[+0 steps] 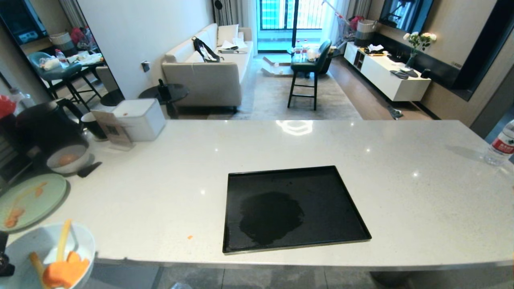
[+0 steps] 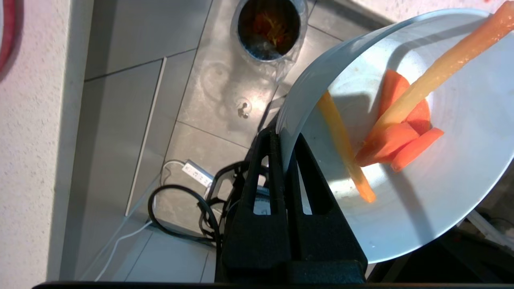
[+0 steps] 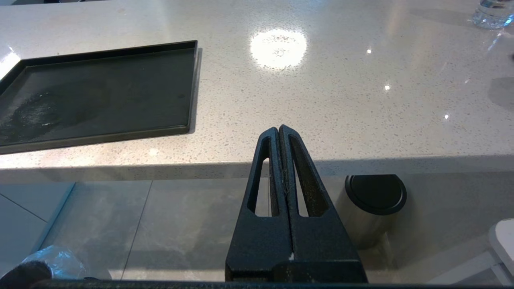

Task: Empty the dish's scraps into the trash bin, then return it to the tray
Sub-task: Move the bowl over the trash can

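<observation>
We see the left tool (image 2: 286, 138) pinching the rim of the dish (image 2: 449, 192), scraps (image 2: 395, 138) inside, off the bench (image 1: 281, 144) edge with the trash bin (image 2: 268, 30) on the floor beyond. The tray (image 1: 295, 208) lies bare; the right tool (image 3: 278, 129) hangs pressed together.

Pale dish (image 2: 441, 192) holding carrot scraps (image 2: 397, 140), held level beside bin (image 2: 268, 30).

Left claw (image 2: 286, 136) clamped on dish (image 2: 441, 180) rim; right claw (image 3: 280, 130) closed, empty, parked low.
</observation>
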You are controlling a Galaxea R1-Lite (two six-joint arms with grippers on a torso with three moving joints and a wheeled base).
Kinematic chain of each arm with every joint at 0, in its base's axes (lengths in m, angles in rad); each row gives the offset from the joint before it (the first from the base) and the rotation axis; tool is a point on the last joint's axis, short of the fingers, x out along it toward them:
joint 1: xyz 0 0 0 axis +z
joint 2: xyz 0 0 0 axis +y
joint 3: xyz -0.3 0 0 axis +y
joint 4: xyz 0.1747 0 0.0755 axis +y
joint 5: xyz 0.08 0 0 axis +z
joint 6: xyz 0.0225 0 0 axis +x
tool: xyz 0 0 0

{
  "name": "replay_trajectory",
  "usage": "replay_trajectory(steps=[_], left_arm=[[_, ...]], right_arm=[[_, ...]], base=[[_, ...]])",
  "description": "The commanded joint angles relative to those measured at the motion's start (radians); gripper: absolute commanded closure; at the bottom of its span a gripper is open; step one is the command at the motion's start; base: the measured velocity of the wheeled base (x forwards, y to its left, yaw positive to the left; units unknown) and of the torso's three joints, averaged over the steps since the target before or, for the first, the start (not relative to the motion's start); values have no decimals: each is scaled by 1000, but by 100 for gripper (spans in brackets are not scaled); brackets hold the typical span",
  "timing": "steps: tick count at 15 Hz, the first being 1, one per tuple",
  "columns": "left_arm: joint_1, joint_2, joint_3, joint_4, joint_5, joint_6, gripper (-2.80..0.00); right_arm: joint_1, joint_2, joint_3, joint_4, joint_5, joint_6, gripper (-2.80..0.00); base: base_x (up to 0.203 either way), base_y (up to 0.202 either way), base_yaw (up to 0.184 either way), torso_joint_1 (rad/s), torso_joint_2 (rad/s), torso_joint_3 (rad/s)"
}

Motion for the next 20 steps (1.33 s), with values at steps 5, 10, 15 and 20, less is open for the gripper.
replay_trajectory(steps=[5,10,15,20], left_arm=[[-131,-208,144,19,-78,-2,0],[-231,-232,159,24,-84,-3,0],[-266,-247,179,23,-87,-7,0],[-264,-251,171,21,-81,-6,0]], right_arm=[[0,0,0,0,0,1,0],[0,0,0,0,0,0,0],[0,0,1,0,0,0,0],[0,0,0,0,0,0,0]], base=[[0,0,0,0,0,0],[0,0,0,0,0,0],[0,0,0,0,0,0],[0,0,0,0,0,0]])
